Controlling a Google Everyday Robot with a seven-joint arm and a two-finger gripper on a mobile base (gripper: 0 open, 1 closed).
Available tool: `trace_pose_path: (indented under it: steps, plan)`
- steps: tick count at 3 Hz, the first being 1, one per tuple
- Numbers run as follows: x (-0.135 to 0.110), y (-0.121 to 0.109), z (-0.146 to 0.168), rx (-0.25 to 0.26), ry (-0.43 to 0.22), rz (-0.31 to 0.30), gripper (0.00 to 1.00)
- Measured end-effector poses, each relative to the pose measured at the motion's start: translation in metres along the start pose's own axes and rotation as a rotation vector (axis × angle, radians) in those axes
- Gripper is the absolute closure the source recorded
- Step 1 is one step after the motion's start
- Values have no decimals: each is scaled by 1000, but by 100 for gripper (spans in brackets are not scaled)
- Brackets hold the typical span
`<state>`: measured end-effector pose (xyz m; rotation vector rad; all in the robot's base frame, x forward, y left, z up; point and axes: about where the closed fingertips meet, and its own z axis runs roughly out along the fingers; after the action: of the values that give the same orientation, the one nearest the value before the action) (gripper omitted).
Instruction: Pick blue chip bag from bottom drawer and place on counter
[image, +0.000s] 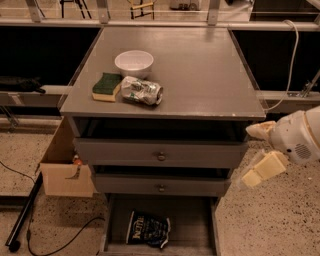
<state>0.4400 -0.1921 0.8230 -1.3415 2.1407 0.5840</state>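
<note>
The blue chip bag (147, 229), dark navy with white lettering, lies on the floor of the open bottom drawer (192, 225), left of its middle. The counter (200, 75) is the broad grey cabinet top above the drawers. My gripper (259, 152) is at the right of the cabinet, beside the counter's front right corner and at the height of the upper drawers. Its two cream fingers are spread apart and hold nothing. It is well above and to the right of the bag.
On the counter's left part stand a white bowl (134, 62), a green and yellow sponge (107, 86) and a crushed silver-green can (142, 90). Two knobbed drawers (161, 156) sit above the bottom one. A cardboard box (62, 170) and a cable (30, 220) lie left of the cabinet.
</note>
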Motion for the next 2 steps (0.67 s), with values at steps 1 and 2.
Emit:
trace_pose_path:
  steps: [1,2]
  plan:
    - [24,-8,37,-2,-56,91,0]
    - [38,-13,69,-21,-93,145,0]
